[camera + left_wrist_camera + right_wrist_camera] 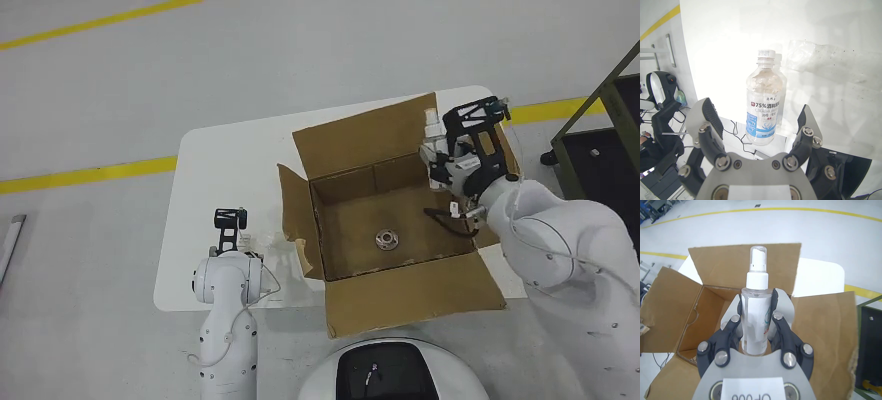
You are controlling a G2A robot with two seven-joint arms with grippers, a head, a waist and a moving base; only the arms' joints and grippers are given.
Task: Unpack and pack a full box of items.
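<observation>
White table [220,170], box [365,140] open on it: your right gripper [757,299] clamps the spray bottle [757,277] upright above the box's rim, likely so it clears the walls, while your left gripper [757,110] stands wide, framing a clear bottle [762,91] lying on the table, left of the box.

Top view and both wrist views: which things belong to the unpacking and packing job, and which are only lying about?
Job: cardboard box, open; spray bottle in the right end effector; one clear bottle on the table before the open left end effector; small round metal part in the box.
Lying about: clear plastic bag, probably; green rack beside the table.
</observation>
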